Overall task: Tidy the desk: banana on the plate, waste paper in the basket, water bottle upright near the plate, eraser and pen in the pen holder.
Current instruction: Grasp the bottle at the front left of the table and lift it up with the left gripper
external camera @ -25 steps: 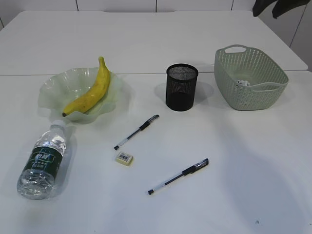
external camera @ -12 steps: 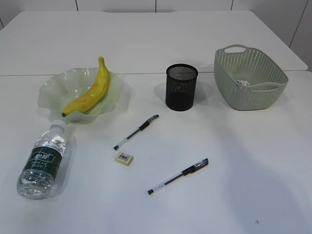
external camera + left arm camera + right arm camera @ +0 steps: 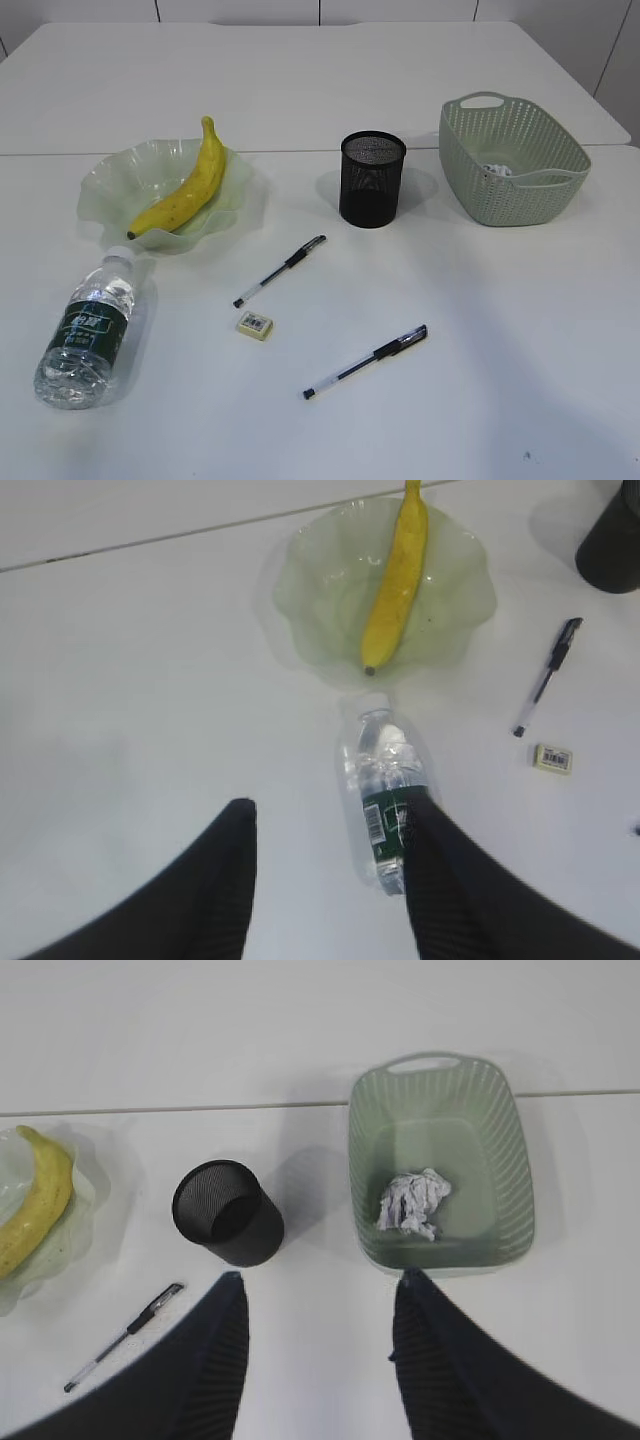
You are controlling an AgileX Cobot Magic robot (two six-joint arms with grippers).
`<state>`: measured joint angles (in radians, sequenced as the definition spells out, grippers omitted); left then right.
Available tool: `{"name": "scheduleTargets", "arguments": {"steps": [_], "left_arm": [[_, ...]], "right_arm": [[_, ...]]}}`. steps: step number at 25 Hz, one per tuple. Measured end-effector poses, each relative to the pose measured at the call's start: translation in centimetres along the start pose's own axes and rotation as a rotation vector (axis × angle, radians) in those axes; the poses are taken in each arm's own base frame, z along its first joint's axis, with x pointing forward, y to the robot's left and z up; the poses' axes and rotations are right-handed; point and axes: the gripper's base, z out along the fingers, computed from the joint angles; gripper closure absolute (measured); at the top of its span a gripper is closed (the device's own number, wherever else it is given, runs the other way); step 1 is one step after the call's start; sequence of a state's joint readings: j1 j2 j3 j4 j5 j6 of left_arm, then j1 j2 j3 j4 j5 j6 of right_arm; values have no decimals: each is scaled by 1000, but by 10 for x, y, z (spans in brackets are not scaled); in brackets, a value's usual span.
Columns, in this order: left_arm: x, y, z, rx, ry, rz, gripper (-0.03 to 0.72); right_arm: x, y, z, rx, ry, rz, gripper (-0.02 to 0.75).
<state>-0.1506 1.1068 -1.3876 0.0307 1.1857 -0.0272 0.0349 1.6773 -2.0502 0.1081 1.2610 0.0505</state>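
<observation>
Both arms hang high over the desk and neither one holds anything. The left gripper (image 3: 325, 875) has its jaws spread moderately wide and empty, and the water bottle (image 3: 383, 800) lies on its side right below, its base running under the right-hand finger and its cap pointing away toward the plate (image 3: 300, 590). The banana (image 3: 393, 580) already lies in that plate, just beyond the bottle's cap. The right gripper (image 3: 318, 1345) is parted to about the same width, also empty. Ahead of it sits the basket (image 3: 520, 1180) with the waste paper (image 3: 412, 1202) inside, and ahead to its left the mesh pen holder (image 3: 226, 1212).

Still loose on the desk: two pens (image 3: 281, 270) (image 3: 366, 362) and the eraser (image 3: 256, 325). The risks look clear enough: a smooth round bottle can roll away from closing jaws, and a pen lying flat is thin and may slip out of a pinch. The pen holder is light; a clumsy drop could tip it.
</observation>
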Motion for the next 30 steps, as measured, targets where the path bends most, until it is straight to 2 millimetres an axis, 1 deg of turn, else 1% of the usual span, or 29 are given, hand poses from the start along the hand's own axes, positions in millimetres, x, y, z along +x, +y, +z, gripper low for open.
{"name": "scheduleTargets", "arguments": {"steps": [5, 8, 11, 13, 15, 17, 21, 25, 30], "left_arm": [[-3, -2, 14, 16, 43, -6, 340], [-5, -3, 24, 18, 67, -6, 310], [-8, -4, 33, 27, 80, -10, 266], [-10, -6, 39, 46, 90, -20, 252], [-11, -8, 48, 63, 113, -30, 246], [-13, -9, 60, 76, 147, -37, 244], [-14, -11, 84, 81, 211, -44, 235], [-17, -11, 100, 79, 224, -49, 222], [-17, -11, 112, 78, 243, -53, 219]], "right_arm": [[20, -1, -10, 3, 42, 4, 385], [33, -1, -18, 5, 61, 4, 385], [46, -1, -29, 6, 71, 3, 385], [55, -1, -38, 6, 69, 3, 384], [64, -1, -45, 6, 74, 4, 384], [73, -1, -54, 6, 71, 3, 385], [93, -1, -65, 6, 79, 4, 399], [113, -2, -71, 8, 100, 6, 415], [137, -4, -74, 11, 132, 10, 417]]}}
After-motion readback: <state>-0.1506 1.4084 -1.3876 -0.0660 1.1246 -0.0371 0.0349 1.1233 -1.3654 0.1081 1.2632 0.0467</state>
